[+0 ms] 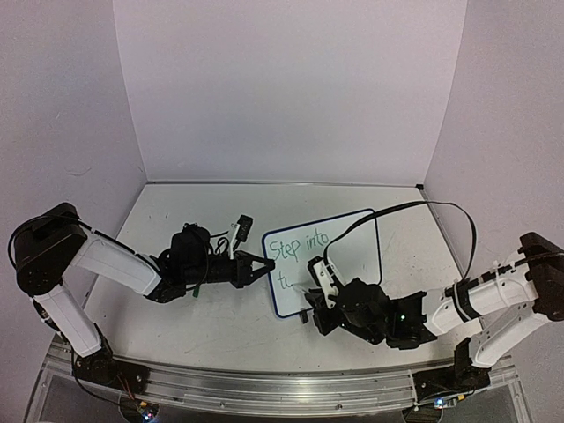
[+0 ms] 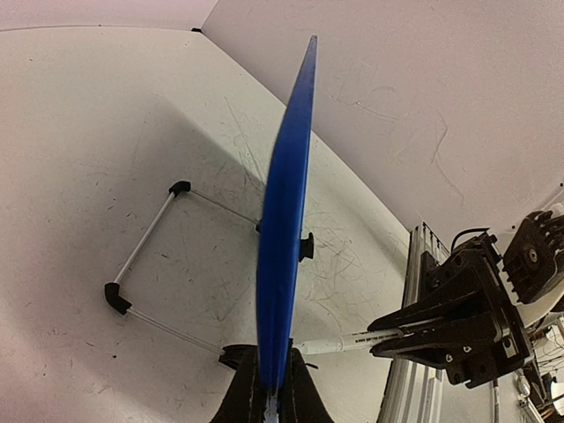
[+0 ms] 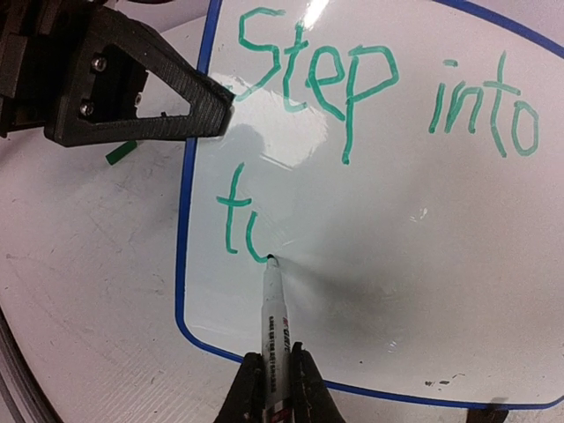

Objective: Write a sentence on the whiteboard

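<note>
The whiteboard (image 1: 352, 260) stands tilted on the table, and my left gripper (image 1: 266, 264) is shut on its left edge. In the left wrist view that blue rim (image 2: 286, 220) runs up from between the left gripper's (image 2: 271, 397) jaws. My right gripper (image 3: 275, 388) is shut on a white marker (image 3: 271, 308), whose tip touches the board (image 3: 397, 229) at the end of a green "tu". The sentence (image 3: 352, 79) reads "Step into" on the upper line. From the left wrist I also see the marker (image 2: 352, 342) in the right gripper (image 2: 401, 335).
A thin wire stand with black corner feet (image 2: 145, 256) props the board from behind. A small black and white camera is mounted behind the left gripper. A green scrap (image 3: 123, 152) lies beside the board. An aluminium rail (image 1: 264, 383) runs along the near edge.
</note>
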Robot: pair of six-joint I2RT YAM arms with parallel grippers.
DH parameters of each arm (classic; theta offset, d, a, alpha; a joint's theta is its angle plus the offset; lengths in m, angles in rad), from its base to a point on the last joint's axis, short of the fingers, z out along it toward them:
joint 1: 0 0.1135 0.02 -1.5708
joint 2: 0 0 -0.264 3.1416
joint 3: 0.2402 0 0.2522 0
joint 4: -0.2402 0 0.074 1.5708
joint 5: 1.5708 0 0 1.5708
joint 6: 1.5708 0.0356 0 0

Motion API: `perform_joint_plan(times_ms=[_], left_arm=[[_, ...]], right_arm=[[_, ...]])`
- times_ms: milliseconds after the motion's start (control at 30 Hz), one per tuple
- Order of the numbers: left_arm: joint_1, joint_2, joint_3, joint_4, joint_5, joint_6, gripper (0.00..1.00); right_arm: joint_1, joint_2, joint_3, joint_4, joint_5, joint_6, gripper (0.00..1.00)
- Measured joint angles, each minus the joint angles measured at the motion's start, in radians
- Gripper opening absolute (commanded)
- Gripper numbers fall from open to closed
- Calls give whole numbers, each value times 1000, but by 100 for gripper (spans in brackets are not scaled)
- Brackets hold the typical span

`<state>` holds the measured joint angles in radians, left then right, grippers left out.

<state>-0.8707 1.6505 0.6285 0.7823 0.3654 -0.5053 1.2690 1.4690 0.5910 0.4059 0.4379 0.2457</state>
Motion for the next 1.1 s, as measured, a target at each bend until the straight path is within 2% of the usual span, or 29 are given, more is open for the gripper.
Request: perform_joint_plan(times_ms=[533,1100], left_arm=[[0,0,0,0,1,0,0],[0,0,0,0,-1,0,0]], right_arm=[[0,2,32,6,45,-27,0],[0,29,47,34,14,-44,0]])
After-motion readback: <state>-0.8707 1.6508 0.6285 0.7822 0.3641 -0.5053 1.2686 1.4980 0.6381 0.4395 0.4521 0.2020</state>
